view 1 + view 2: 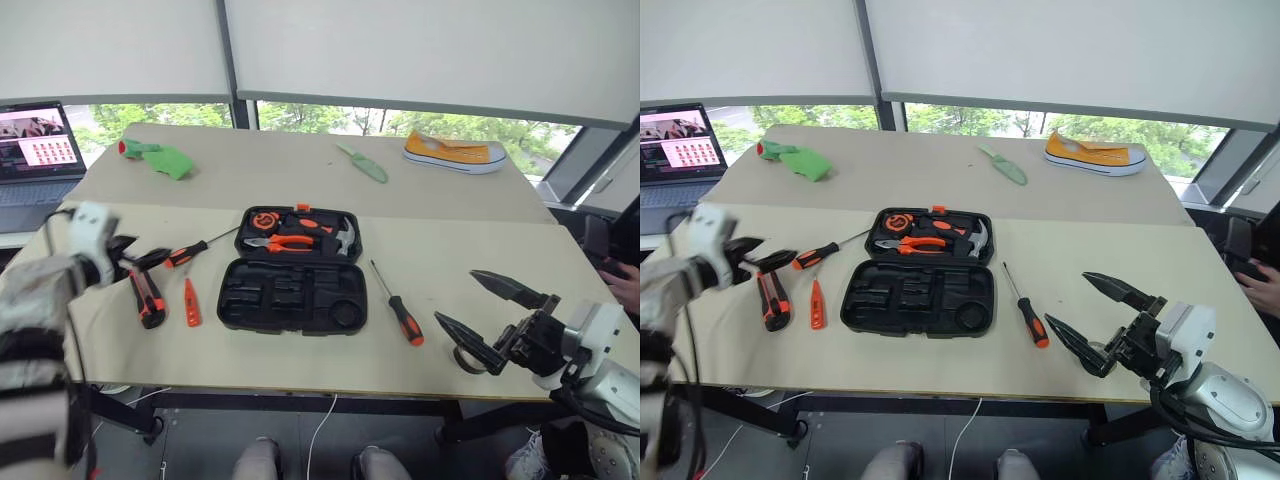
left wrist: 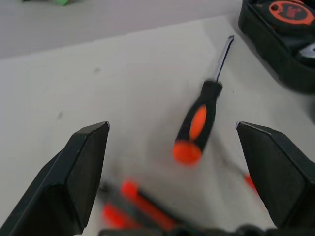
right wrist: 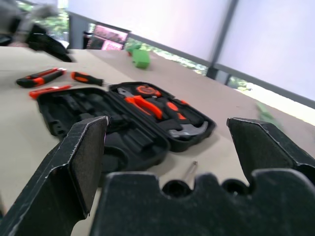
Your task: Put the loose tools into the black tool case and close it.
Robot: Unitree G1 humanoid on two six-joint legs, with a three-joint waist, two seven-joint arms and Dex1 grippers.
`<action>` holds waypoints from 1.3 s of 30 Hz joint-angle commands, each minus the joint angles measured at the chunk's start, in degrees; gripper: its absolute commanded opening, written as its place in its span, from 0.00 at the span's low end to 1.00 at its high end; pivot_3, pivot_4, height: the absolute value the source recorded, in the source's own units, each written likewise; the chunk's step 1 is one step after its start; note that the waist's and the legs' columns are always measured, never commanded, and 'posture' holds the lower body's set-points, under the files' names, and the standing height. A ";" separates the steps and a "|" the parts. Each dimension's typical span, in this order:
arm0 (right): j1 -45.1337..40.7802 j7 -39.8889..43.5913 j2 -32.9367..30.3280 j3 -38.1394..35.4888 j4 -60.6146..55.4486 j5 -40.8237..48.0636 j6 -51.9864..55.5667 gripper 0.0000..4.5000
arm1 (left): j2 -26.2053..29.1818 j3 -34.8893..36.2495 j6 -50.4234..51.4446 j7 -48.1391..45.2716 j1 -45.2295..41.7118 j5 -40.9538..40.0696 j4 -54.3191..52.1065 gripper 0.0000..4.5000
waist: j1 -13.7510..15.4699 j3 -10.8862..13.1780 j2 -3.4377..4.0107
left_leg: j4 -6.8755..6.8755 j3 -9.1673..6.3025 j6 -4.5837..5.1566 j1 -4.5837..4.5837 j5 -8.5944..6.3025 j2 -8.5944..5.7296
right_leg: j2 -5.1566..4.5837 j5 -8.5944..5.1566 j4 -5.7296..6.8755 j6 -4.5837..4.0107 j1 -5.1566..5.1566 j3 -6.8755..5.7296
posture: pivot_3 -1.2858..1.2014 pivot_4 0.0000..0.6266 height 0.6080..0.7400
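A pale beige tabletop (image 1: 480, 330) of two joined slabs stands before a wall of windows with grey roller blinds (image 1: 430, 50) drawn most of the way down and green trees showing beneath them. At the far left an open laptop (image 1: 35, 150) sits on a side surface, and a crumpled green cloth with a red patch (image 1: 158, 158) lies on the far slab.

The left gripper (image 1: 138, 258), its two black fingers spread wide and holding nothing, hangs over the table's left part just above the handle of a long orange-and-black-handled screwdriver (image 1: 185, 253), whose shaft points away and rightward to the case. Beside it, an orange-black utility knife (image 1: 149, 298) and a small orange tester screwdriver (image 1: 191, 303) lie roughly parallel, long axes running near to far.

At the centre lies the flat black plastic tool case (image 1: 293, 295), open, its lid toward the windows holding pliers, a hammer and a tape measure, and the near half's moulded slots bare. Right of it, a second orange-and-black screwdriver (image 1: 399, 306) lies diagonally, handle nearer, tip pointing far-left.

Farther back are a green garden trowel (image 1: 363, 163) and a yellow sneaker (image 1: 455, 153). At the near right edge the right gripper (image 1: 478, 318) is released and empty, fingers pointing left, just beside a small dark tape roll (image 1: 466, 359).
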 commanded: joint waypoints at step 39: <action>-26.86 6.94 -8.25 9.91 12.75 -2.18 12.54 1.00 | -12.59 -16.40 -58.90 -18.61 -15.30 23.25 17.31 0.20 | -0.41 0.12 -0.25 | 0.78 -0.02 0.08 -0.28 -0.11 0.18 | 0.20 0.00 0.63 0.00 -0.18 0.19 | 0.52 0.24 1.00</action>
